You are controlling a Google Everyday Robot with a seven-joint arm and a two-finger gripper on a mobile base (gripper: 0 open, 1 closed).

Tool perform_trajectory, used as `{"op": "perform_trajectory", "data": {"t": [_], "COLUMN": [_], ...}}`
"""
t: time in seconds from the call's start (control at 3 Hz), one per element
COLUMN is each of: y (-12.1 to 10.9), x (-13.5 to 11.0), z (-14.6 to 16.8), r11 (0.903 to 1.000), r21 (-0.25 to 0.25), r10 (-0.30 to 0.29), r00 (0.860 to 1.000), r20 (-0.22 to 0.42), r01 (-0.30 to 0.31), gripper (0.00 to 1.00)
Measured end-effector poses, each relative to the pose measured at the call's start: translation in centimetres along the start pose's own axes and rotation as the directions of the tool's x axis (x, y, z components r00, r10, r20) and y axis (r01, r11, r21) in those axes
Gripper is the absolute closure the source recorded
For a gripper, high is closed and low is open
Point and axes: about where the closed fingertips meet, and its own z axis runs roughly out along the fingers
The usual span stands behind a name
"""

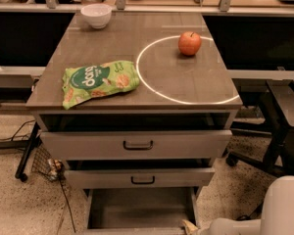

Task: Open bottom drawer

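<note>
The bottom drawer (137, 207) of the grey cabinet stands pulled out, and I look down into its plain grey inside. Its front panel sits at the lower edge of the camera view and its handle is out of view. My gripper (190, 226) is at the drawer's front right corner, only partly in view at the bottom edge. My white arm (284, 204) fills the lower right corner.
The top drawer (137, 144) and the middle drawer (142, 178) each stick out a little. On the cabinet top (186, 82) lie a green snack bag (99, 81), a red apple (189, 43) and a white bowl (96, 14). A dark chair (284, 111) stands at the right, and cables (24, 131) at the left.
</note>
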Motion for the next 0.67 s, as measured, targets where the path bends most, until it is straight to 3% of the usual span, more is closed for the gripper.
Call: {"op": "perform_trajectory", "data": {"t": [0.33,0.67], "y": [0.01,0.01], "x": [-0.08,-0.18], "z": [-0.15,-0.33], "r11": [1.0000,1.0000], "r21": [0.000,0.000], "r10": [0.000,0.000], "r00": [1.000,1.000], "r20": [0.000,0.000], "r01": [0.000,0.000], "gripper": [0.10,0.29]}}
